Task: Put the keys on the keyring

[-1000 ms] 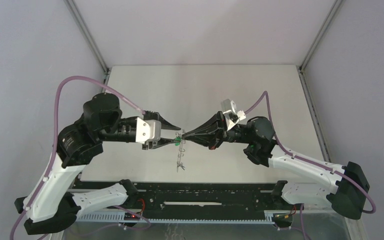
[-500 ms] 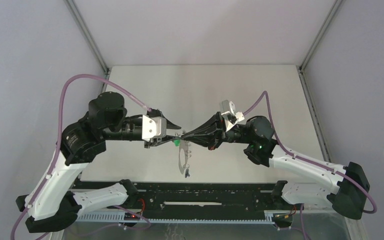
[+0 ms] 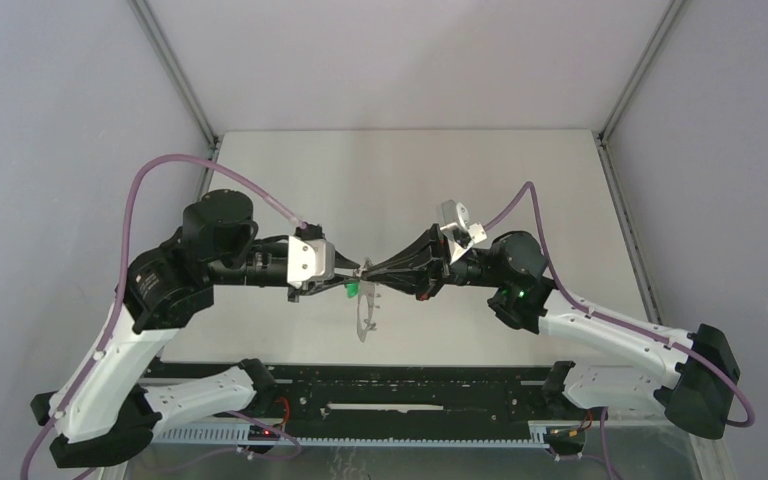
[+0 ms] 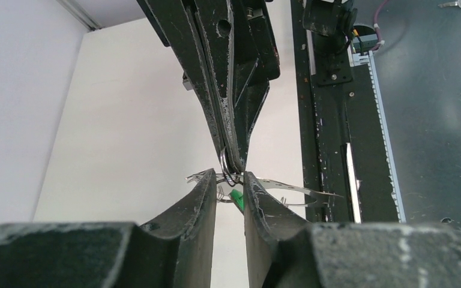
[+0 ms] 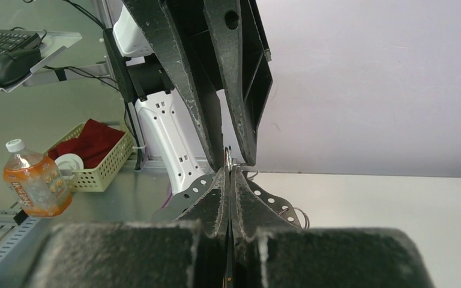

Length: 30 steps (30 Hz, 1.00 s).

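Above the near middle of the table (image 3: 480, 180), between the two arms, the keyring (image 3: 363, 318) hangs in the air as a thin grey metal band. It is punched with small round holes and carries fine wire loops. The right gripper (image 3: 367, 272) is clamped on one wire loop at the band's top, its scuffed black fingers pressed flat together. A key with a green plastic head (image 4: 236, 198) sits at that same spot, just under the pinched loop. The left gripper (image 4: 228, 189) meets the right tip to tip. Its jaws stand slightly apart, with a bare slit between them on either side of the loop and the green head. I cannot tell whether they touch the key. The blade of the key is hidden.

Off the table's near side stand an orange drink bottle (image 5: 36, 183), a pale woven basket (image 5: 105, 162) holding red cloth, and a keyboard (image 5: 0, 42) with a mouse (image 5: 9, 66).
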Tool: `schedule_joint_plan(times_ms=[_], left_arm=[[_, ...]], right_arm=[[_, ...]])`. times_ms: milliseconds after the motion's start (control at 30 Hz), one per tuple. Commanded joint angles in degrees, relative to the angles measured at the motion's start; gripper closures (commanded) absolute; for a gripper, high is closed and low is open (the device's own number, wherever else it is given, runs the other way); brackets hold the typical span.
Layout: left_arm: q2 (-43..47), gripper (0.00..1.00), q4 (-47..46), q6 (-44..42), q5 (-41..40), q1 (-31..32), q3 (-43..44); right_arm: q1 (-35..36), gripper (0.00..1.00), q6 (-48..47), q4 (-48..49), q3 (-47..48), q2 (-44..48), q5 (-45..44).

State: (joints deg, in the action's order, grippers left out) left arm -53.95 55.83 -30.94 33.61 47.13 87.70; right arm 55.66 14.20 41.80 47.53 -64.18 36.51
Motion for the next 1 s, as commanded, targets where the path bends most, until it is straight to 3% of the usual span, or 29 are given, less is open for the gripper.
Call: schedule_joint_plan(times_ms=[0, 167, 300, 433, 467, 600, 667, 700, 833, 967], left_arm=[[-0.3, 0.73, -1.3, 1.1, 0.9, 0.2, -0.6], [-0.6, 0.79, -1.3, 1.1, 1.0, 0.2, -0.9], [-0.6, 0.98, -0.3, 0.3, 0.6, 0.2, -1.9], [-0.4, 1.00, -0.6, 1.2, 1.2, 0.2, -2.7], [-0.4, 1.00, -0.7, 1.6, 1.3, 0.2, -2.6], [-0.6, 1.00, 0.0, 2.2, 2.0, -0.2, -2.1], [-0.6, 1.00, 0.8, 1.7, 2.8, -0.3, -2.2], [-0.7, 1.00, 1.3, 1.3, 3.3, -0.2, -2.3], [-1.7, 1.00, 2.7, 0.0, 4.5, -0.3, -2.2], [-3.3, 1.00, 3.5, -0.5, 5.0, -0.2, -0.7]], right_arm=[[0.8, 1.00, -1.0, 2.6, 3.2, 1.4, -0.8], [0.8, 1.00, -1.5, 2.3, 3.2, 1.5, -1.3], [0.9, 1.00, -1.9, 2.2, 3.2, 1.9, -1.6], [0.8, 1.00, -3.4, -3.3, 5.5, 1.9, 0.0], [0.9, 0.98, -4.0, -5.8, 6.4, 1.9, 0.3], [-0.3, 0.72, -8.3, -19.2, 10.3, 3.5, 2.1], [-1.8, 0.54, -11.0, -27.2, 13.3, 3.8, 4.8], [-2.3, 0.51, -12.7, -31.7, 15.2, 3.6, 5.8], [-3.2, 0.51, -20.7, -50.2, 24.3, 0.9, 9.7], [-3.2, 0.59, -27.7, -66.7, 35.1, -4.8, 11.0]])
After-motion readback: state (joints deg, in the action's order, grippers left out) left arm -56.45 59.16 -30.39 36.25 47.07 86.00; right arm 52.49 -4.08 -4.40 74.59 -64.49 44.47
